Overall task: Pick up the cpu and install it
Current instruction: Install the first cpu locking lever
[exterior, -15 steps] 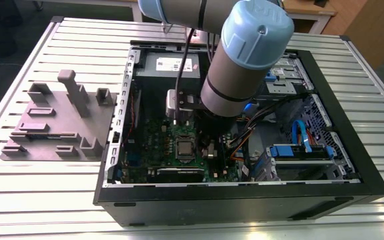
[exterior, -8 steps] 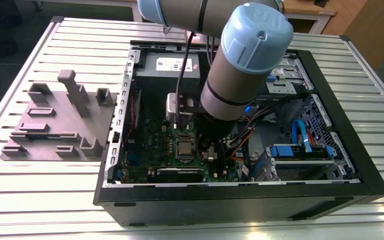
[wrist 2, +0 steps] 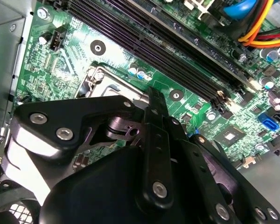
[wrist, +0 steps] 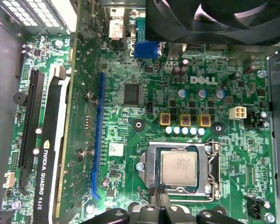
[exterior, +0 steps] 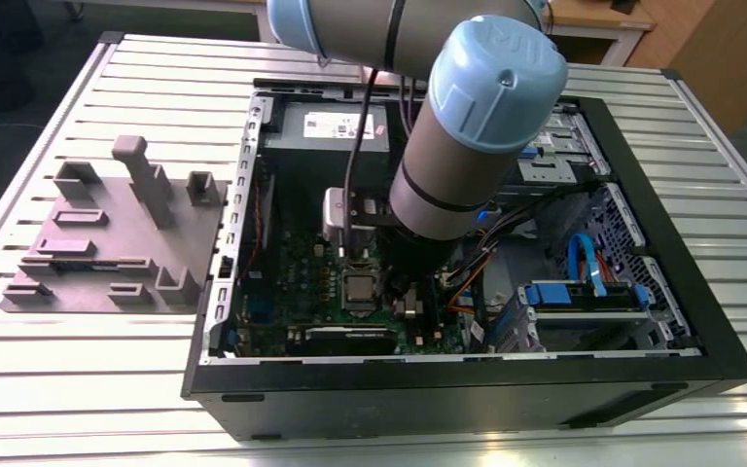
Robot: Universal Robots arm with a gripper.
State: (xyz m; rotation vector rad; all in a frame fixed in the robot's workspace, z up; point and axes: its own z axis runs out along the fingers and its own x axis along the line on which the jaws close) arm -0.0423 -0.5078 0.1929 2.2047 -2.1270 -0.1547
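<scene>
The gripper point(wrist: 157, 192) is pressed together, holding nothing. The cpu point(wrist: 178, 169) lies in its socket point(wrist: 150, 161), just beyond the tips.

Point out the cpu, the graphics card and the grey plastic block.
cpu point(wrist: 178, 167): first wrist view, middle of its metal top.
graphics card point(wrist: 49, 140): first wrist view, its black face.
grey plastic block point(exterior: 121, 233): exterior view, its flat base.

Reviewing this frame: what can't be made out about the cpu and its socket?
- Second wrist view: the gripper covers most of the socket frame, hiding its contents.
- Exterior view: the arm blocks part of the motherboard; the cpu is too small to judge seating.
- First wrist view: the gripper overlaps one edge of the frame.
</scene>
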